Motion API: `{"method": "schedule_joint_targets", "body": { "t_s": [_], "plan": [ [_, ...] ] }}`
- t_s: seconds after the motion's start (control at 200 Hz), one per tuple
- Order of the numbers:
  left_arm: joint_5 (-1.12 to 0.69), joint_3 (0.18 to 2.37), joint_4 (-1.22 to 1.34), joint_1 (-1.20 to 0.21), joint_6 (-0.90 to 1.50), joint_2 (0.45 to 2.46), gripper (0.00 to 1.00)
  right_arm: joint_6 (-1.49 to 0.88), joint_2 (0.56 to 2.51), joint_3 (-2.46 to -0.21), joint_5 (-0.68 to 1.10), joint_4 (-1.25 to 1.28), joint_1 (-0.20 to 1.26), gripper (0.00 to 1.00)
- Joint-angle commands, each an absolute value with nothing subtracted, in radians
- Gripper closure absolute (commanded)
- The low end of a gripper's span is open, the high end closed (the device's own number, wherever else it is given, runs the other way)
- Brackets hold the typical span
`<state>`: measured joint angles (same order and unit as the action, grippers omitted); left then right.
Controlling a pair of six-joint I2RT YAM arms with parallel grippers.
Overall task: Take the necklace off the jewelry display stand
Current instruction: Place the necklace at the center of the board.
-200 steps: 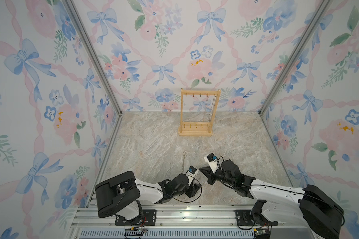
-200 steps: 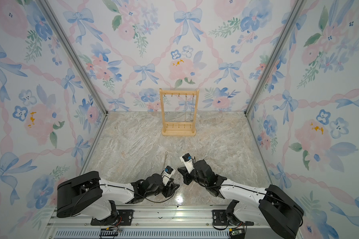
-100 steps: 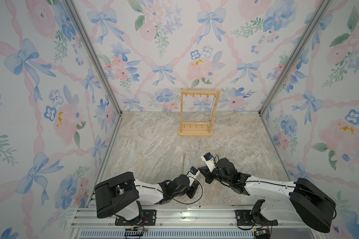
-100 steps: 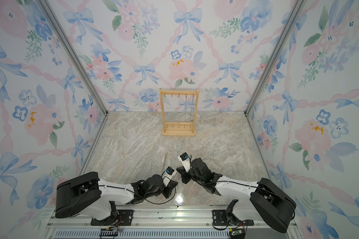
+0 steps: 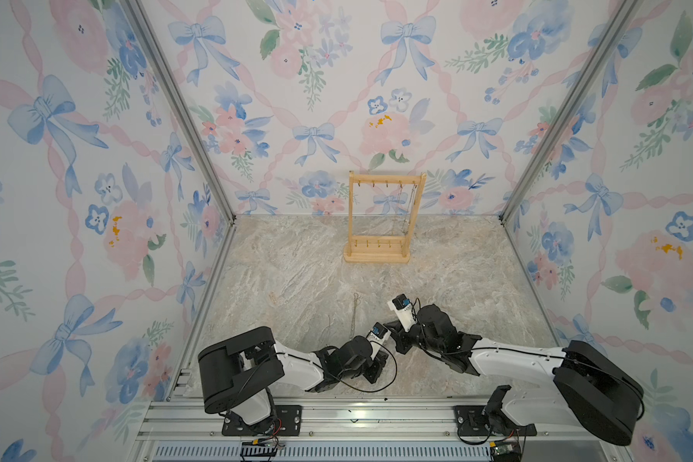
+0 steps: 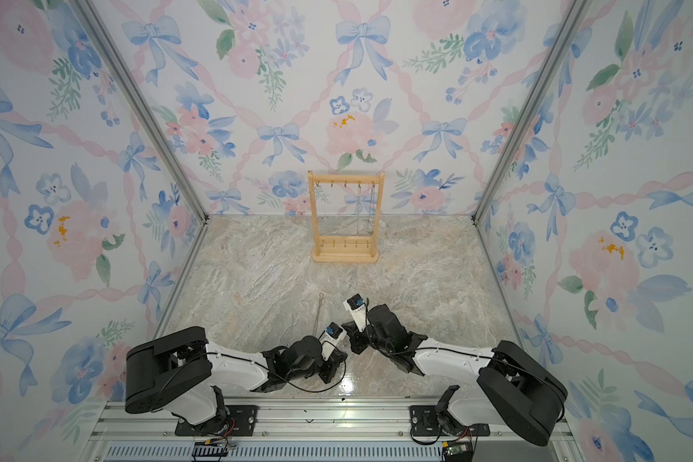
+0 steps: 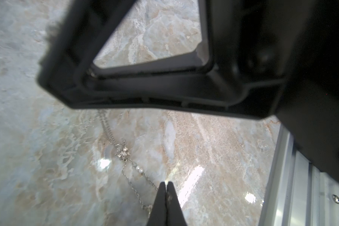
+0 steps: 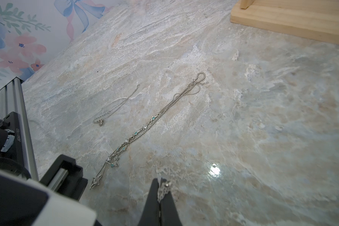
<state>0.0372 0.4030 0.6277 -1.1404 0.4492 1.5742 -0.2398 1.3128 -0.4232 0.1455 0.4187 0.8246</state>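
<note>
Necklace (image 8: 163,192) pinched, bottom centre of my right wrist view.
Marble table (image 5: 297,280) fills the lower frame. The jewelry display stand (image 5: 379,256) is upper centre, with chains (image 5: 408,208) hanging on it. My right gripper (image 8: 160,185) is clamped on the necklace, and my left gripper (image 7: 166,184) has its jaws together beside a flower pendant (image 7: 123,153).

Faint line of pale printed characters, seemingly a serial code, along a black housing (image 8: 15,129) in the right wrist view, too small and blurred to read with certainty, no other text, label, brand or number legible anywhere.
</note>
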Motion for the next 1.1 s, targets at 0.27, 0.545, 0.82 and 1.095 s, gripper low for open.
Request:
{"method": "schedule_joint_targets", "body": {
  "t_s": [0.27, 0.545, 0.82, 1.095],
  "plan": [
    [0.045, 0.408, 0.619, -1.141, 0.466, 1.619, 1.00, -0.248, 1.325, -0.448, 0.154, 0.409, 0.805, 1.00],
    [0.044, 0.381, 0.618, -1.141, 0.485, 1.616, 1.00, -0.253, 1.333, -0.452, 0.157, 0.411, 0.790, 1.00],
    [0.074, 0.340, 0.618, -1.141, 0.531, 1.608, 1.00, -0.259, 1.410, -0.525, 0.159, 0.356, 0.782, 1.00],
    [0.111, 0.304, 0.618, -1.141, 0.581, 1.605, 1.00, -0.258, 1.532, -0.641, 0.153, 0.272, 0.772, 1.00]
  ]
}}
